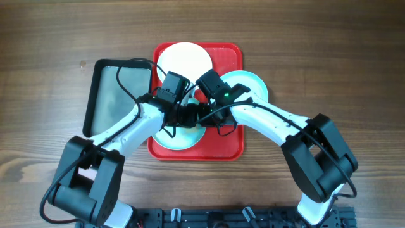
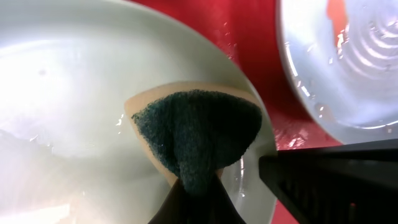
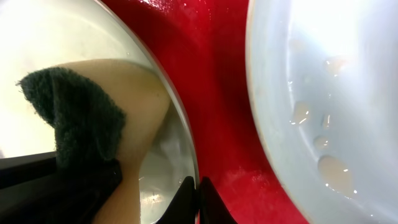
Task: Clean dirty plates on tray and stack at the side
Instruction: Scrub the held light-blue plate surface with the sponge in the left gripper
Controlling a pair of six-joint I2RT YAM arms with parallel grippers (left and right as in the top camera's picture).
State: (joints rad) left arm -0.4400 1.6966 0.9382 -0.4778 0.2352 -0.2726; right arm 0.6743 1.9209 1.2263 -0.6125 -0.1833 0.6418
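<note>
The sponge (image 2: 199,134), gripped in your left end effector (image 2: 194,202), presses on the pale plate (image 1: 183,138) at the red tray's (image 1: 228,149) near end. Your right end effector (image 3: 196,196) pinches that plate's rim, likely steadying it for scrubbing.

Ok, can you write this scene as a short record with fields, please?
tray: large red rectangular plastic tray
plates: round white plate at the tray's far end; round light blue plate over its right rim; pale round plate at its near end
left gripper: shut on green-and-tan sponge, on the pale plate
right gripper: shut on the pale plate's rim
beside: grey black-rimmed tray, left of the red tray
</note>
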